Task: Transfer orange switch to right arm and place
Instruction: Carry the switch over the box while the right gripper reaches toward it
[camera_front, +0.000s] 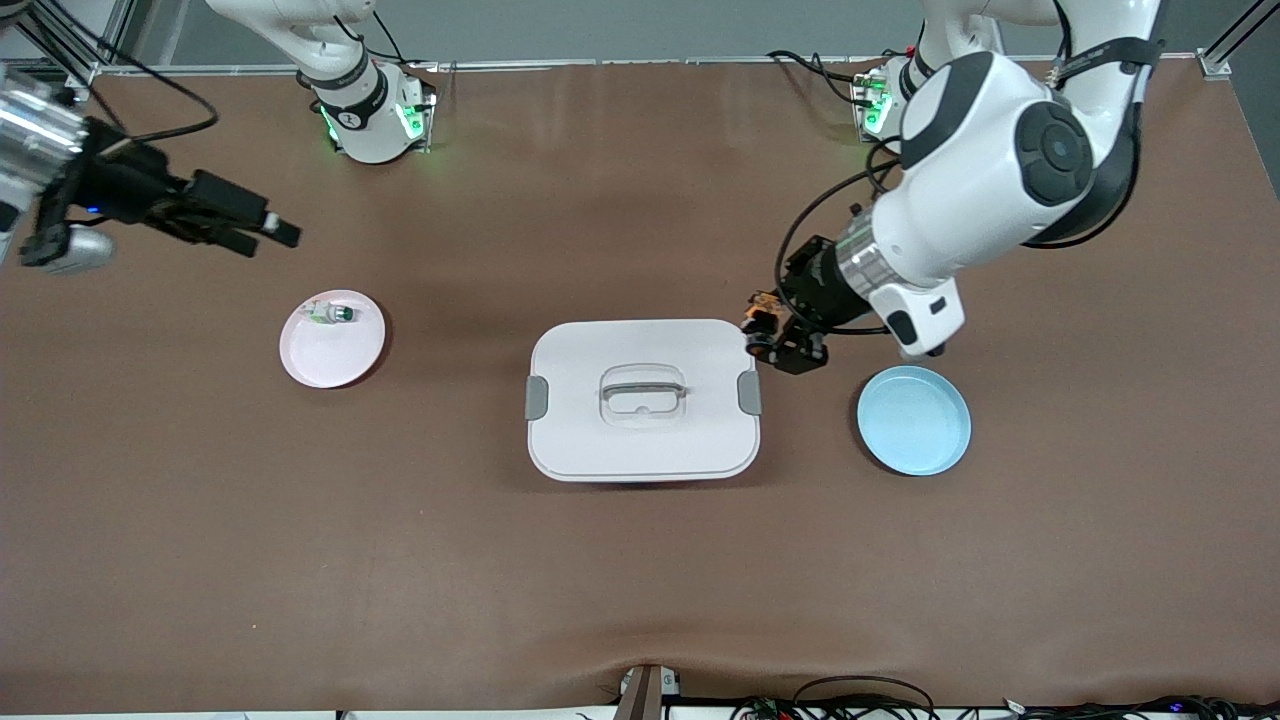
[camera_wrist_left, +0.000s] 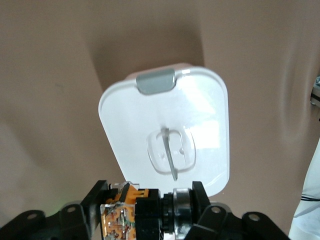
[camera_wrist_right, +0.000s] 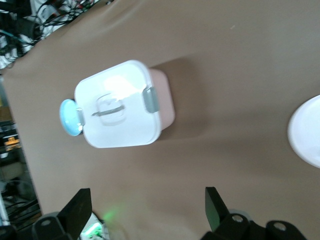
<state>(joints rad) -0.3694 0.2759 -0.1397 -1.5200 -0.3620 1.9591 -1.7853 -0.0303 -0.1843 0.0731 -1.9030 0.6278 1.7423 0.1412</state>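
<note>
Gripping orange switch (camera_front: 762, 318) — left tool (camera_front: 772, 335) over box corner; right tool (camera_front: 262, 232) released.

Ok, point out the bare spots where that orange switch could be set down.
The blue plate is bare, and so is most of the pink plate beside the green-capped switch. Open brown table lies between the pink plate and the white lidded box, and nearer the camera. It is crowded where the left gripper holds the orange switch at the box's edge.
</note>
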